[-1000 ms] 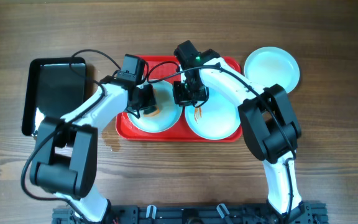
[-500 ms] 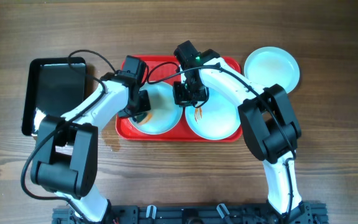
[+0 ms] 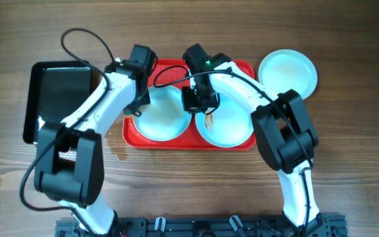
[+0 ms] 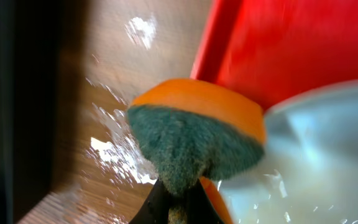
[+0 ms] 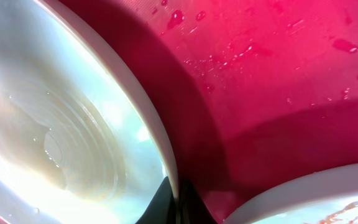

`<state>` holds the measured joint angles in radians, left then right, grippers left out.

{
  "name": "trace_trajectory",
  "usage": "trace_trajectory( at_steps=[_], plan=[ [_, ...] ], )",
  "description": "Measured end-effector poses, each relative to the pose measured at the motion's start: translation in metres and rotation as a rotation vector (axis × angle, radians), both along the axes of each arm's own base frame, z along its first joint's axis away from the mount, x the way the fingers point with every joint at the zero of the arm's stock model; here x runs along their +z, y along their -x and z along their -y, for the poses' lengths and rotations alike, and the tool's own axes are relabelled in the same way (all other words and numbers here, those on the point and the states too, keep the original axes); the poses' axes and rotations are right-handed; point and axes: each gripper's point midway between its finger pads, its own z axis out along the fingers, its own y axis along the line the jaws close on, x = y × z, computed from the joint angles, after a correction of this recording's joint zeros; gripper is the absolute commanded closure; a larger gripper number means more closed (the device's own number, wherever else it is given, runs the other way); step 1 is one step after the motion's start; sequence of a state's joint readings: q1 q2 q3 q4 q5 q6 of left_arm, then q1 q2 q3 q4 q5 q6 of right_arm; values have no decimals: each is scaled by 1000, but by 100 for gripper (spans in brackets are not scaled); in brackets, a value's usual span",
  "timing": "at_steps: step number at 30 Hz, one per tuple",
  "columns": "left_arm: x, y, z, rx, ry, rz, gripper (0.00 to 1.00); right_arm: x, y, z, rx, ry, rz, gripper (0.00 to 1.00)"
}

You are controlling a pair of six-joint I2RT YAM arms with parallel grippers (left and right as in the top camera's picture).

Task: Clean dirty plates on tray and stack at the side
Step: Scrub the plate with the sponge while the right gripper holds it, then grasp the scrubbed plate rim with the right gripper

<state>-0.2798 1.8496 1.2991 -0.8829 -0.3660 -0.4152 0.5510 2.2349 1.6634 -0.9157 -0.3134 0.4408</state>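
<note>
The red tray [image 3: 242, 68] holds two pale plates. The left plate [image 3: 166, 120] looks wiped. The right plate [image 3: 232, 128] has an orange-brown smear [image 3: 209, 120]. A third plate [image 3: 288, 71] lies on the table right of the tray. My left gripper [image 3: 139, 107] is shut on an orange and green sponge [image 4: 194, 140], at the left plate's left rim [image 4: 316, 155] over the tray's left edge [image 4: 278, 43]. My right gripper [image 3: 195, 100] is shut on the left plate's right rim [image 5: 160, 143]; the smeared plate's edge [image 5: 316, 193] shows beside it on the tray [image 5: 278, 74].
A glossy black tray [image 3: 58, 99] lies left of the red tray and also shows in the left wrist view [image 4: 11, 93]. Water drops wet the wood by the red tray's front left corner [image 3: 117, 148]. Cables loop above both arms.
My left gripper has dragged the sponge from the left plate's middle to its left rim. The orange patch there no longer shows. The right gripper has stayed on the rim.
</note>
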Motion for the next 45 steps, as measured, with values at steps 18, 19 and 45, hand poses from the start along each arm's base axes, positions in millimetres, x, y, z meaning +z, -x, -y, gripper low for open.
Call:
trace_trajectory(
  at_steps=[18, 19, 45],
  plan=[
    [44, -10, 41, -9, 302, 109, 96, 77, -71, 40, -66, 183, 362, 96],
    [44, -10, 41, -5, 313, 106, 96, 93, -79, 47, -70, 213, 422, 96],
    [43, -12, 32, 27, 349, 102, 96, 225, -85, 68, 32, 926, 1033, 96]
  ],
)
